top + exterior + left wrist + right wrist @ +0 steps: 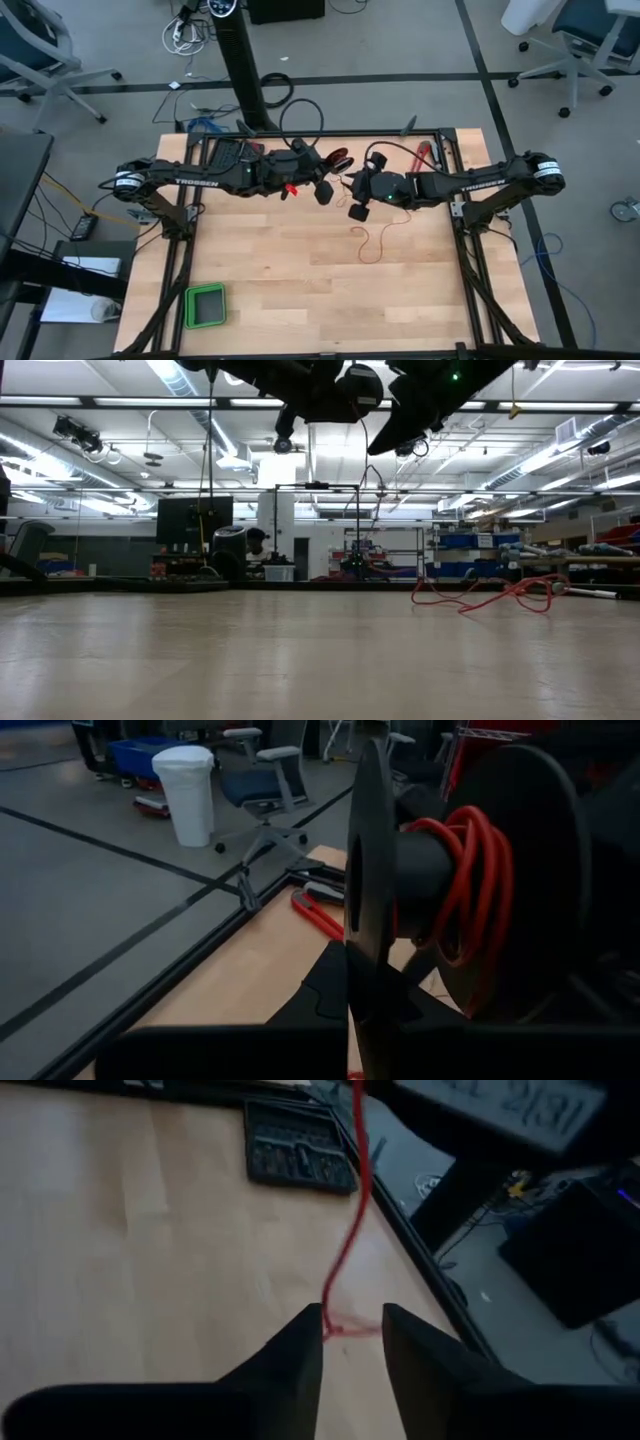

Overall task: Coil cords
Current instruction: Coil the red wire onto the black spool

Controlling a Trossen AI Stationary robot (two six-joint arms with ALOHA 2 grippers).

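1. High view: both arms are seen meeting above the far middle of the wooden table [300, 280]. The left gripper [322, 190] is closed on a black spool [338, 160] wound with red cord; the right gripper [357, 205] is placed just beside it. A loose squiggle of the red cord [375, 238] lies on the table below the right gripper. A green tray [206, 306] sits at the near left corner; its contents cannot be made out. A red-handled tool [423, 154] lies at the far edge.

2. Low view: the loose strand of cord [480, 596] is seen sprawled on the tabletop to the right, while both arms hang overhead.

3. Left wrist view: the spool [400, 890] is shown close up, with red coils wrapped around its hub between two black discs.

4. Right wrist view: the right gripper [352, 1340] is seen with a narrow gap between its fingers [300, 1350]; the cord [345, 1250] runs down into that gap, against one fingertip, not clamped.
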